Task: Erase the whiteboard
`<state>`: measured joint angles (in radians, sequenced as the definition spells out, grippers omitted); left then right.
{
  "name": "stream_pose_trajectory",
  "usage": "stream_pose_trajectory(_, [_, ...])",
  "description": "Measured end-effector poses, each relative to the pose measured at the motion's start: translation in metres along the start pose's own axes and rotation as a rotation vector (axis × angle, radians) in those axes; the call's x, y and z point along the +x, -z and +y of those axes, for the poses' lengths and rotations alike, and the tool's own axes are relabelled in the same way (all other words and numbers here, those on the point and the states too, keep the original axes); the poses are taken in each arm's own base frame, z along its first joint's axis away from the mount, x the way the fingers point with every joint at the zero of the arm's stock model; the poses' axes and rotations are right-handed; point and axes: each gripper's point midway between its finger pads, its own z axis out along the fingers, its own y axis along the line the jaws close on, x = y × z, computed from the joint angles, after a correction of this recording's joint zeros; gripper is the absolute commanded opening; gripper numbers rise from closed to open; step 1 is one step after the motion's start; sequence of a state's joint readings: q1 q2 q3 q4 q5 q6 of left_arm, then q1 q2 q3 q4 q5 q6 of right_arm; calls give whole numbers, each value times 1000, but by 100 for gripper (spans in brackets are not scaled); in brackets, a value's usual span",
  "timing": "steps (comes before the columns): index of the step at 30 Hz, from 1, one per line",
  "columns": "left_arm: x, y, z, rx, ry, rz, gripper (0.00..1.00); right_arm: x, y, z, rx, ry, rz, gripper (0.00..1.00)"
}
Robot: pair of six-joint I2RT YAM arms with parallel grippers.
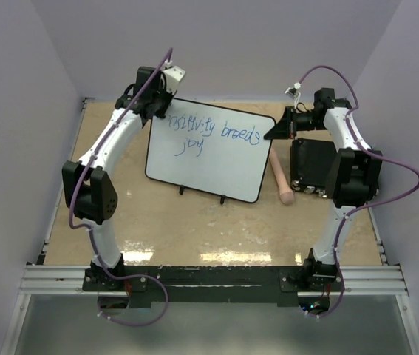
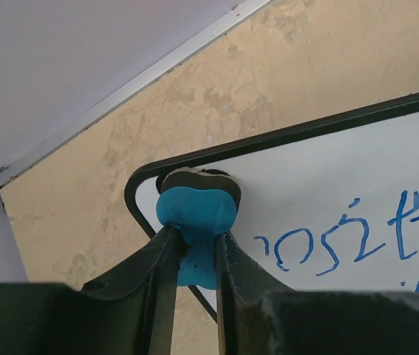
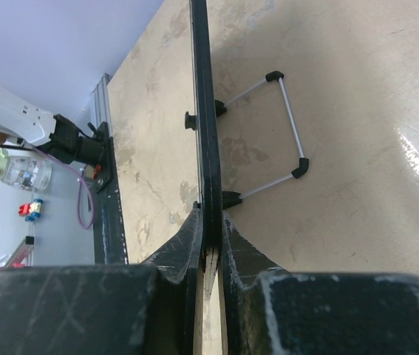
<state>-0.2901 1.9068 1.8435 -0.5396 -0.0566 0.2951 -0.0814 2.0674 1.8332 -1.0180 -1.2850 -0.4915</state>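
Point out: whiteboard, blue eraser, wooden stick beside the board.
whiteboard (image 1: 216,174): top external view, blank face below the writing.
blue eraser (image 2: 194,211): left wrist view, wide upper part of its body.
wooden stick (image 1: 281,178): top external view, middle of the shaft.

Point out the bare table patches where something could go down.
Widest: the near strip between the whiteboard feet and the arm bases. A narrower band lies behind the board. Crowded on the right: wooden stick, black box, right end effector.
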Motion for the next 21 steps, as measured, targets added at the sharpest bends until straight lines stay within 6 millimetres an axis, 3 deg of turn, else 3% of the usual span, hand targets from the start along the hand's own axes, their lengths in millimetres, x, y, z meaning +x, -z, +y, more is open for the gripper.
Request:
stream_pose_trajectory(4, [5,-1,-12,7,-25,-1,0,0,0,0,3,0,1,0])
stream_pose_trajectory(10, [60,18,-59,92,-80,86,0,0,-1,0,2,3,2,0])
stream_pose_trajectory(13, [75,20,-68,117,-86,121,0,0,-1,-1,2,3,2,0])
stream_pose_trajectory(17, [67,20,-63,115,-85,129,0,0,-1,-1,2,3,2,0])
stream_pose_trajectory(21, [27,5,-39,73,-68,88,0,0,0,-1,8,-3,3,0])
